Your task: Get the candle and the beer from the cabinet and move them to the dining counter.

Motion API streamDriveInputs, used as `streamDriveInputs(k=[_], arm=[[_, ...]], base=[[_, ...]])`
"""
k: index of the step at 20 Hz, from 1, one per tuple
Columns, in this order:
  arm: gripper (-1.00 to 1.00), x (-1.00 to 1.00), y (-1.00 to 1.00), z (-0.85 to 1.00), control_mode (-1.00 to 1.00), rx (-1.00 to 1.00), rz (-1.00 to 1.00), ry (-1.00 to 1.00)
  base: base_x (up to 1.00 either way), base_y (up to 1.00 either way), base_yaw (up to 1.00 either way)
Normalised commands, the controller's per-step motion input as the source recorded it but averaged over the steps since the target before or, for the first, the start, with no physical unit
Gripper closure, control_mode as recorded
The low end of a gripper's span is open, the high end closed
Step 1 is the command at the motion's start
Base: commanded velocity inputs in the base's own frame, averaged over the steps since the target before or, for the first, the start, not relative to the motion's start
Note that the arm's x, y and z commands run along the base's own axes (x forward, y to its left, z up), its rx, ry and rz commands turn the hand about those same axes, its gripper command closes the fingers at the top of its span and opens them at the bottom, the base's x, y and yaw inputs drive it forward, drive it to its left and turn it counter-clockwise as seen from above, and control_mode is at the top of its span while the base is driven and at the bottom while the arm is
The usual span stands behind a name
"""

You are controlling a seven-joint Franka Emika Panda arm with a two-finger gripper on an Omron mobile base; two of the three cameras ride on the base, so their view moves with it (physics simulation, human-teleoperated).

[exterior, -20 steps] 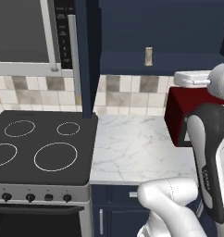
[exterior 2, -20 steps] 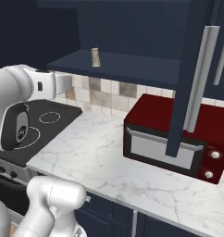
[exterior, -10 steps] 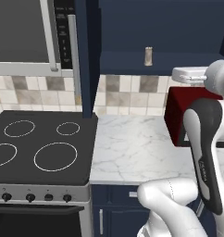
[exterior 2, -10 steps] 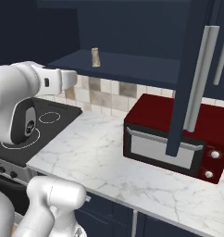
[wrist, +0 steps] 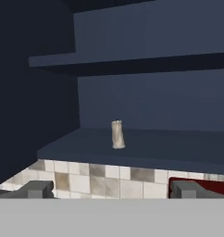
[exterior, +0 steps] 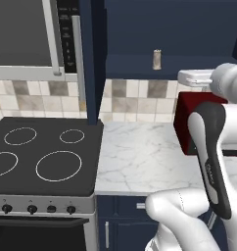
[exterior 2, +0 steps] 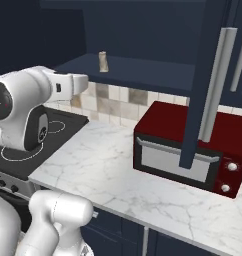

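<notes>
Kitchen corner: marble worktop (exterior: 140, 157) with beige tile backsplash (exterior 2: 118, 97), black stove (exterior: 39, 157) to its left. Cabinet (wrist: 146, 148) is open; candle (wrist: 117, 134) stands upright, alone on the bottom shelf, close to the front edge. Nothing between it and the gripper (wrist: 111, 189), whose jaws are spread wide and empty, level with the shelf lip, well short of the candle. Open doors (exterior 2: 205, 75) hang on either side, one with a silver bar handle (exterior 2: 216, 85). Red microwave (exterior 2: 190, 145) sits on the worktop below right of the shelf. Can't see the beer.
</notes>
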Motion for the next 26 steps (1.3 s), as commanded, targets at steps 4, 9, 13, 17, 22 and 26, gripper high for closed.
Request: streamDriveInputs(k=[4,9,13,17,22,26], arm=[[-1.00,0.22,-0.11,-0.06,-1.00,0.00,0.07,0.00],[-1.00,0.22,-0.07,-0.05,-1.00,0.00,0.06,0.00],[-1.00,0.30,0.00,-0.01,-1.00,0.00,0.03,0.00],[-1.00,0.37,-0.05,0.02,-1.00,0.00,0.00,0.01],[-1.00,0.42,-0.07,0.08,-1.00,0.00,-0.01,0.07],[-1.00,0.33,-0.09,0.00,-1.00,0.00,-0.02,0.07]], base=[[0.00,0.00,0.00],[0.00,0.00,0.00],[0.00,0.00,0.00],[0.00,0.00,0.00],[0.00,0.00,0.00],[0.00,0.00,0.00]])
